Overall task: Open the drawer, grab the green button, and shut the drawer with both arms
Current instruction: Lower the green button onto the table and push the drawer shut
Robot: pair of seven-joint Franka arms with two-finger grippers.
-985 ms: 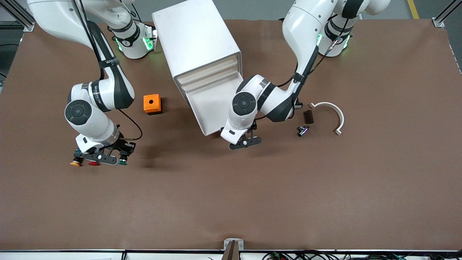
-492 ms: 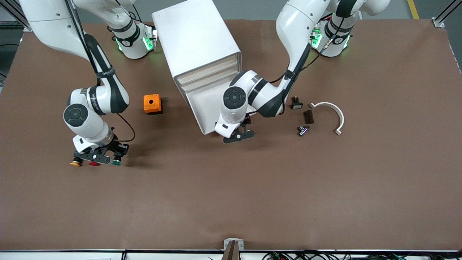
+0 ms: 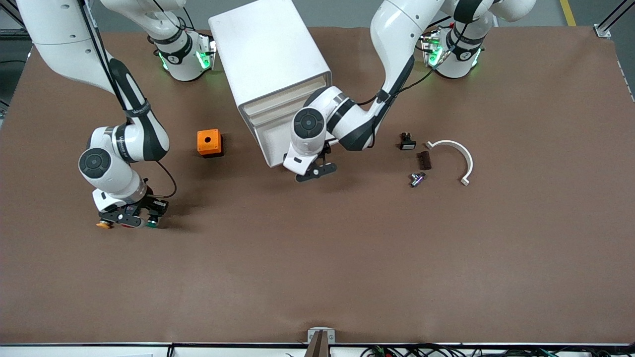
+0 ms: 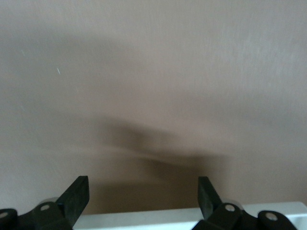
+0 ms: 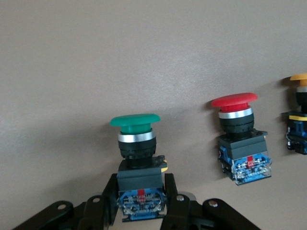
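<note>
Two white jointed arms over the brown desk: one at the drawer, one on the button.
Left gripper hangs at the white cabinet's pulled-out drawer, jaws wide and empty; right gripper, toward the right arm's end, has its jaws clamped on the green-capped, black-and-blue push button beside the red-capped button.

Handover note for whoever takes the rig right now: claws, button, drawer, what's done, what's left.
Right claw: shut on the green button, low at the table beside the red button and yellow-orange button, toward the right arm's end.
Left claw: open, at the front edge of the drawer, which is partly out of the white cabinet.
Done: drawer opened, button taken out.
Left: release the button, shut the drawer.
</note>
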